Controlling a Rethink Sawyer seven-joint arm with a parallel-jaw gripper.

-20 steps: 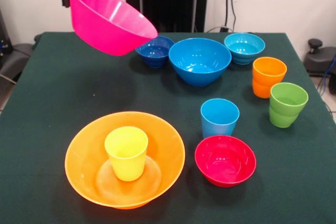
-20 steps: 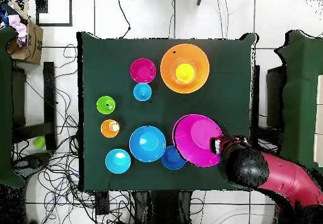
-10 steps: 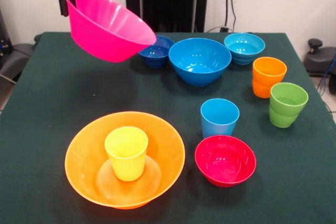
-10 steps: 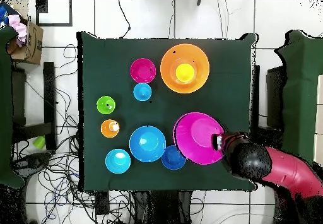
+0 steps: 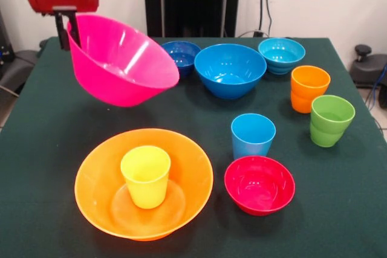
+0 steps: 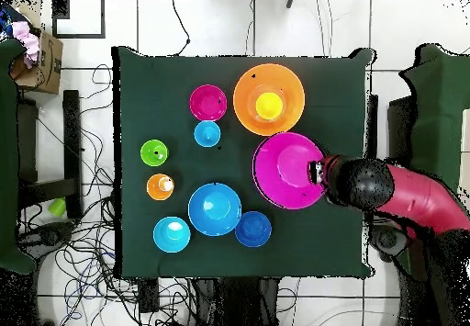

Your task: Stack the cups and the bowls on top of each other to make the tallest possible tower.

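My gripper (image 5: pixel 68 25) is shut on the rim of the large pink bowl (image 5: pixel 121 58) and holds it tilted in the air, above the table and behind the large orange bowl (image 5: pixel 144 182). The yellow cup (image 5: pixel 145 175) stands upright inside the orange bowl. In the overhead view the pink bowl (image 6: pixel 288 170) hangs just below the orange bowl (image 6: pixel 268 98), with my gripper (image 6: pixel 318 173) at its right rim. The light-blue cup (image 5: pixel 252 135), red bowl (image 5: pixel 259 184), orange cup (image 5: pixel 309 88) and green cup (image 5: pixel 330 119) stand on the table.
The medium blue bowl (image 5: pixel 230 69), small dark blue bowl (image 5: pixel 181 57) and small cyan bowl (image 5: pixel 281 54) stand in a row at the table's far side. A cardboard box (image 6: pixel 37 56) sits off the table at the overhead view's top left.
My gripper has carried the pink bowl down and nearer to the orange bowl, away from the dark blue bowl. Nothing else has moved.
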